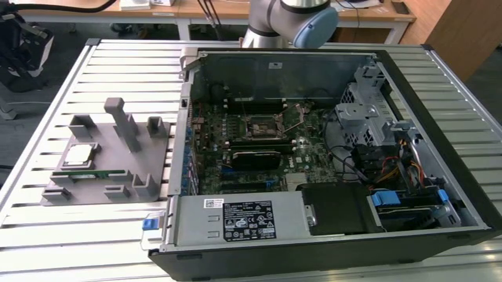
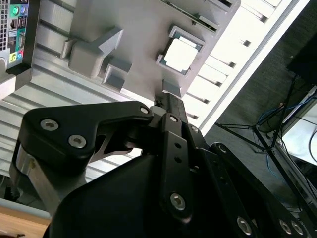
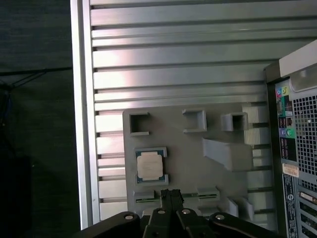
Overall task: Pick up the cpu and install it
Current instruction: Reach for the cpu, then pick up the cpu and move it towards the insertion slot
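Item: cpu, a flat square chip with a pale metal top, lying face up in a shallow square recess of the grey holder plate, at the middle left of the exterior view. It also shows in the first wrist view and the second wrist view, seated level in the recess, with nothing touching it. Item: gripper, black, its two fingers drawn together with nothing between them. It is poised over the holder's edge near the cpu but apart from it, and the second wrist view shows the same. Item: green memory stick, lying in a slot of the holder just below the cpu in the exterior view. Item: open computer case, filling the centre and right of the exterior view, just beside the holder. Item: motherboard inside the case, with a square socket frame near its middle. Item: robot arm, at the top centre of the exterior view, behind the case. Item: slatted metal table, bearing holder and case.
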Tool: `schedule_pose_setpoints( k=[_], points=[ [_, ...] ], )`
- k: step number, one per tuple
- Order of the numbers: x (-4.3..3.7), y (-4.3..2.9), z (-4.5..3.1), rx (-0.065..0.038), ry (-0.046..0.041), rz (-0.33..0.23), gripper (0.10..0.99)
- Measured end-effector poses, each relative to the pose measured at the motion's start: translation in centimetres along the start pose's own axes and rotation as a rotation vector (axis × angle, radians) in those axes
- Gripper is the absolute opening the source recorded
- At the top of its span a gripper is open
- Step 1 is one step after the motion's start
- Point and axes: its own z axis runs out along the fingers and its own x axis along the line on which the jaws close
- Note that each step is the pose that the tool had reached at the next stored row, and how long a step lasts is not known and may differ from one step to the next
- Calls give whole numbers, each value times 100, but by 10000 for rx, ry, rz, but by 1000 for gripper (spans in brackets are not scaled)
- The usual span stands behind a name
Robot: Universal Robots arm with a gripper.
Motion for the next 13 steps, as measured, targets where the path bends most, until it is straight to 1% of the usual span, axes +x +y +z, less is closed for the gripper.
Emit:
schedule_pose_setpoints(
  k=[6,10,13],
  points=[
    [118,-9,5,0,1,0,106],
    [214,-17,16,0,1,1,106],
    [250,-20,28,-1,-1,1,106]
  ],
)
